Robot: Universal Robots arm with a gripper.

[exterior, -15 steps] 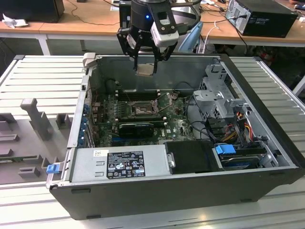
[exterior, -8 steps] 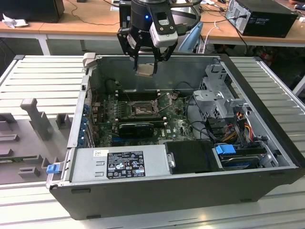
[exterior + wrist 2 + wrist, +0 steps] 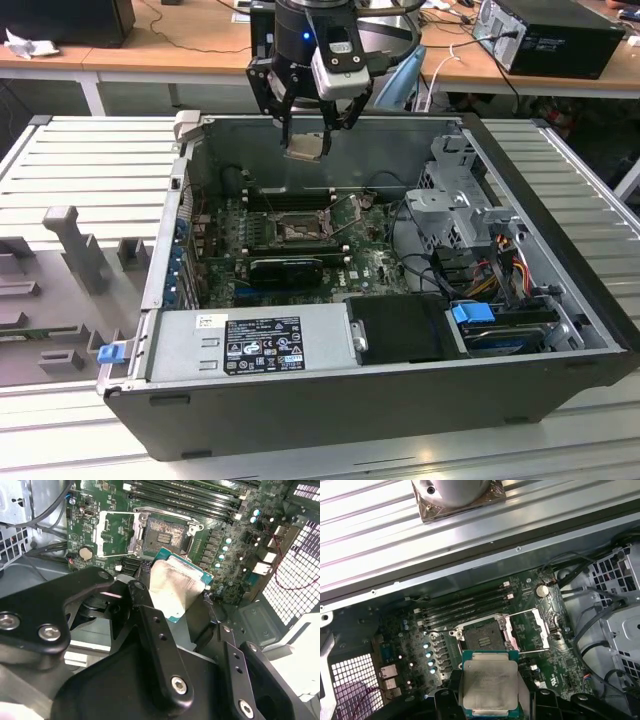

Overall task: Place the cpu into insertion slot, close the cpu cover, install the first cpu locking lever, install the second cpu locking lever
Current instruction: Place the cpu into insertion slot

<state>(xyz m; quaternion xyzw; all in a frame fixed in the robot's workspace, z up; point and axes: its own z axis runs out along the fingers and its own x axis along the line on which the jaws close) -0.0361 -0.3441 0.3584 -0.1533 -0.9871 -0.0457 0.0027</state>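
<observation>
Cpu [image 3: 305, 147] sits clamped by its edges in the gripper [image 3: 312, 133], held flat with its metal top upward. I judge this keeps its contact face square to the slot [image 3: 298, 230] beneath. On the exterior view's clock face the slot lies at 6 o'clock from the cpu, well apart and lower, down on the green board inside the open case [image 3: 300, 405]. The cpu hangs about level with the case's rim, so nothing is seated yet. Both wrist views show the chip's pale top between the dark fingers [image 3: 150, 630], with the bare slot beyond it. The cover [image 3: 532, 630] is swung back on its hinge and lies beside the slot, which leaves the opening free for a drop-in. A thin lever wire [image 3: 167, 516] runs along one slot edge, unlatched as far as I can judge.

Around the slot in the exterior view, the memory slots [image 3: 290, 198] are at its 12 o'clock and a black card [image 3: 285, 268] is at 6. The drive cage [image 3: 460, 200] and cables [image 3: 500, 262] lie toward 3, and the power supply [image 3: 250, 345] is further out at 6. A coin cell [image 3: 542, 590] sits just past the cover. None of these overhangs the slot. The open cover and lever wire are the nearest things a descent could snag.
</observation>
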